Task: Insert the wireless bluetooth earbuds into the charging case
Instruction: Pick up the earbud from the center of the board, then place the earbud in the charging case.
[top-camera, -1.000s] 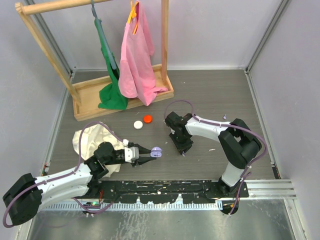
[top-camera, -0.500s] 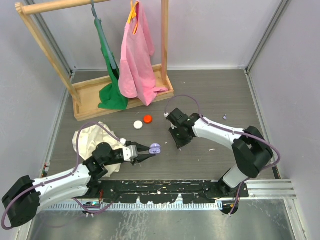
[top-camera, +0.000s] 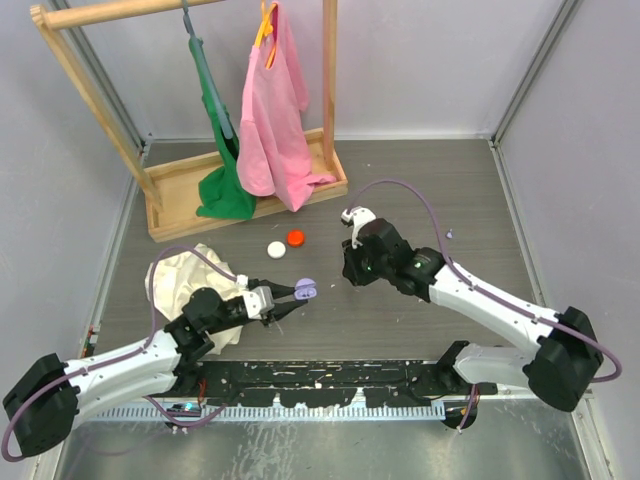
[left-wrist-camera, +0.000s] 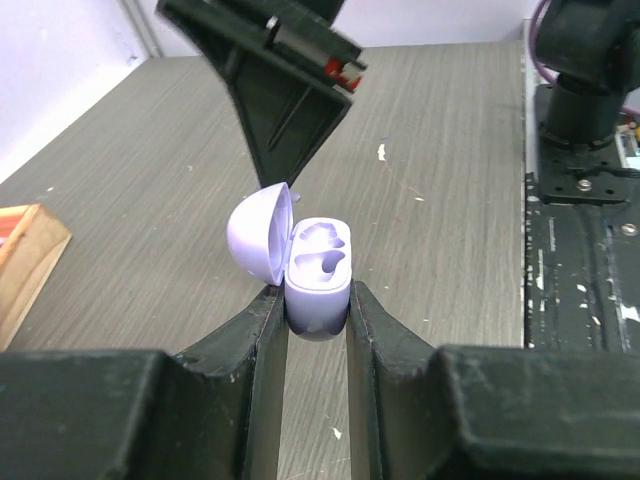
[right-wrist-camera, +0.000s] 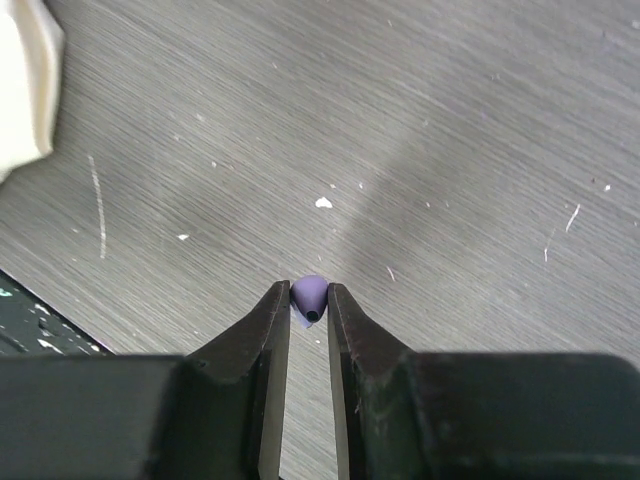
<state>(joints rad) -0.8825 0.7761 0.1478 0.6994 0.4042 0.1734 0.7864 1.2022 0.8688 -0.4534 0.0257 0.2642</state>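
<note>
From the overhead camera I see my left fingers (top-camera: 284, 292) pinching the small lavender case (top-camera: 306, 291) near the middle of the grey surface (top-camera: 420, 190). My right fingers (top-camera: 350, 273) sit at the case's 2 o'clock, close but apart from it. What they hold is too small for me to make out here. A white cap (top-camera: 276, 249) lies at the case's 11 o'clock with a red cap (top-camera: 295, 237) just beside it, and a cream cloth (top-camera: 180, 275) is bunched at the case's 9 o'clock. At the far left stands a wooden rack (top-camera: 150, 190) with a pink garment (top-camera: 275, 110) and a green one (top-camera: 218, 150) hanging on it. On the left wrist camera the two fingers (left-wrist-camera: 265, 335) clamp the base of the case (left-wrist-camera: 318, 285) from either side. Its lid (left-wrist-camera: 260, 238) is swung open toward 9 o'clock and both moulded hollows are bare, and the right fingers (left-wrist-camera: 290, 110) hang dark at 12 o'clock beyond it. On the right wrist camera the fingers (right-wrist-camera: 278, 310) are closed on one tiny lavender earbud (right-wrist-camera: 309, 290) at their very tips, its dark opening facing the lens. The streaked surface (right-wrist-camera: 450, 150) lies below, and the cloth (right-wrist-camera: 20, 80) shows in the 10 o'clock corner.
</note>
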